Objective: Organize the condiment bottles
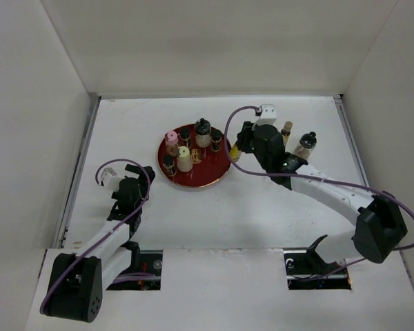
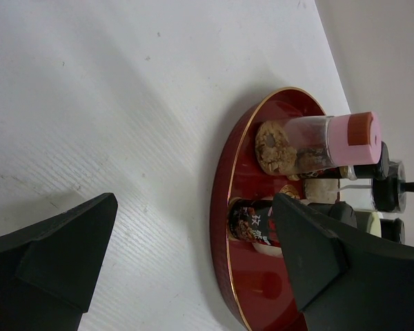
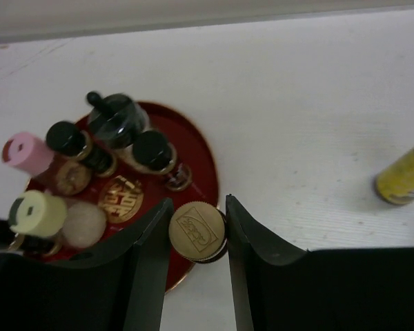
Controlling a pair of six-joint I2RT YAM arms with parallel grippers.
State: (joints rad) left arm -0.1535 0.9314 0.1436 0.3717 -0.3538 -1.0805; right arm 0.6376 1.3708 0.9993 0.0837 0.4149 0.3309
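Your right gripper (image 3: 198,204) is nearly closed. Its two fingers press against either side of the gold cap of a small jar (image 3: 196,231), so you have it by the lid alone. The jar sits right over the rim of the red tray (image 3: 205,157), partly above the lacquer and partly above the white table (image 3: 317,103). Its base rests on nothing and hangs free. Your left gripper (image 2: 194,207) is wide open with nothing between its fingers, low over the table on the opposite side of the tray.

The first risk is that rim. If you let go here, the base would likely land on the raised edge and the jar would tip (probably outward, off the tray). Carry it further in before you open.

The second is crowding. A dark-capped bottle (image 3: 153,153) stands just ahead of your fingers, with the cream-capped bottle (image 3: 36,212) and pink-capped bottle (image 3: 26,152) close by on the same tray. Opening wide or pushing forward could knock one into its neighbours, and these tall, narrow things would go over like skittles.

Third, a cap-only hold lets the body swing, so a quick move could tilt the jar in the fingers.

Two more stand outside the tray, a yellow bottle (image 3: 402,181) and a glass cruet (image 1: 306,143), both near your right wrist. A careless pull-back could sweep them over.
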